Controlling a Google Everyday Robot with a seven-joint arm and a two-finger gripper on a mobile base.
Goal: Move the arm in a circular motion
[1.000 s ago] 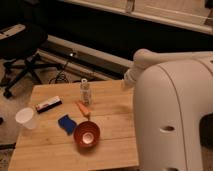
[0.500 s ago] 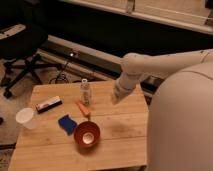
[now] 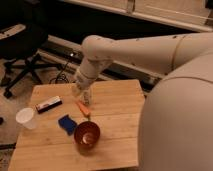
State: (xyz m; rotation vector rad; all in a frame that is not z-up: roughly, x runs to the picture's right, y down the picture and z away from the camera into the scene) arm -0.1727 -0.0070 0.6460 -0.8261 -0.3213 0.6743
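Dim room with a dark floor, where a light wooden desk (image 3: 115, 145) fills the lower middle of the view. Above it reaches the arm (image 3: 150, 50), a thick cream-white limb of rounded segments that enters from the right, runs leftward along the top of the view, bends at a bulbous joint and slopes down over the back part of the desk. Its bulky shoulder section blocks the whole right side of the picture. At its narrow tip, the end effector (image 3: 80, 90) hangs well above the wood with its fingers drawn together, holding nothing. A small pale bottle (image 3: 87, 96) shows right beside the tip, partly hidden by it. Just in front lies an orange carrot-like item (image 3: 83, 107). Nearer the camera sits a reddish-brown bowl (image 3: 87, 135), with a blue sponge (image 3: 66, 124) just to its left. A white paper cup (image 3: 26, 118) stands at the left edge, and a flat black and white packet (image 3: 48, 104) lies behind it. A black office chair (image 3: 22, 45) stands on the floor at far left.
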